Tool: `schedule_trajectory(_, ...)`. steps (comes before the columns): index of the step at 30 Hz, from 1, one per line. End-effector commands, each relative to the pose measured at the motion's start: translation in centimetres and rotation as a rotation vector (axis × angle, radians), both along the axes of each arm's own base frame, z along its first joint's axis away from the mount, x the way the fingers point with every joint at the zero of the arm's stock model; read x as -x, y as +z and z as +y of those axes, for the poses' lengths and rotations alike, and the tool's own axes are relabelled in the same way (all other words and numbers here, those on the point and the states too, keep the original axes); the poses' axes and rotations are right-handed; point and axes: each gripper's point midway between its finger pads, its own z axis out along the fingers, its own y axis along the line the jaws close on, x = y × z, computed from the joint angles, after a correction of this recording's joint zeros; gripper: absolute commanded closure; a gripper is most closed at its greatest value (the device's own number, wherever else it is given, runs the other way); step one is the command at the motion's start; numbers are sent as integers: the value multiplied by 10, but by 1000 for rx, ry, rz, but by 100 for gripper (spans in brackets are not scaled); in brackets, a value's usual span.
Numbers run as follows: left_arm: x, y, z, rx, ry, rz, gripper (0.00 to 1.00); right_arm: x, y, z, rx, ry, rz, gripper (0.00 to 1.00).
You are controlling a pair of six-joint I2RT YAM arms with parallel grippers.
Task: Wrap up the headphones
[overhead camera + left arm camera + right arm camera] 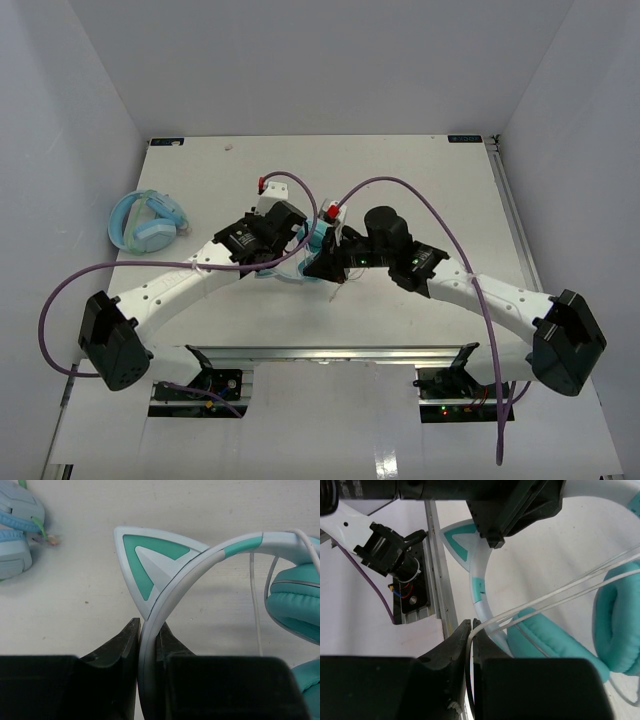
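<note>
The teal cat-ear headphones (316, 240) are held between both arms at the table's middle, mostly hidden in the top view. My left gripper (148, 630) is shut on the pale headband (200, 560), just below one pointed cat ear (145, 562). A teal ear cup (295, 605) and the thin white cable (255, 600) show to its right. My right gripper (472, 626) is shut on the white cable (555, 592), which runs taut up and to the right past a teal ear cup (615, 630). The headband (482, 580) with a cat ear (457, 542) shows behind.
Bulkier light-blue headphones (148, 222) lie at the table's left edge, also in the left wrist view (17, 530). The metal rail and arm mounts (330, 355) run along the near edge. White walls enclose the table.
</note>
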Motion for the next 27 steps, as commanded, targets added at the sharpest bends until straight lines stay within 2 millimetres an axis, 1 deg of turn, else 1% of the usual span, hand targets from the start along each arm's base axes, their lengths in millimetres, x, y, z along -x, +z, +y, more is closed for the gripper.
schedule_trajectory(1, -9, 32, 3, 171, 158, -126, 100, 24, 17, 8, -98, 54, -26, 90)
schedule_trajectory(3, -8, 33, 3, 198, 177, -127, 100, 28, 13, 8, -101, 54, -28, 89)
schedule_trajectory(5, -7, 35, 4, 220, 197, -139, 100, 30, 3, 6, -86, 36, -25, 90)
schedule_trajectory(7, -6, 37, 4, 254, 216, -148, 100, 27, -3, 5, -74, 0, -30, 90)
schedule_trajectory(12, -2, 52, 2, 365, 234, -186, 100, 25, -20, -2, -45, -88, -28, 90)
schedule_trajectory(15, 0, 58, 0, 416, 236, -192, 100, 29, -22, -4, -46, -116, -43, 90)
schedule_trajectory(17, 2, 62, 1, 443, 241, -198, 100, 25, -26, -7, -34, -169, -67, 90)
schedule_trajectory(18, 4, 65, 1, 460, 242, -201, 100, 27, -28, -6, -30, -177, -76, 90)
schedule_trajectory(23, 10, 72, 2, 512, 239, -207, 100, 15, -47, -17, 9, -303, -123, 89)
schedule_trajectory(27, 15, 75, -2, 548, 219, -193, 100, 7, -63, -25, 24, -364, -145, 88)
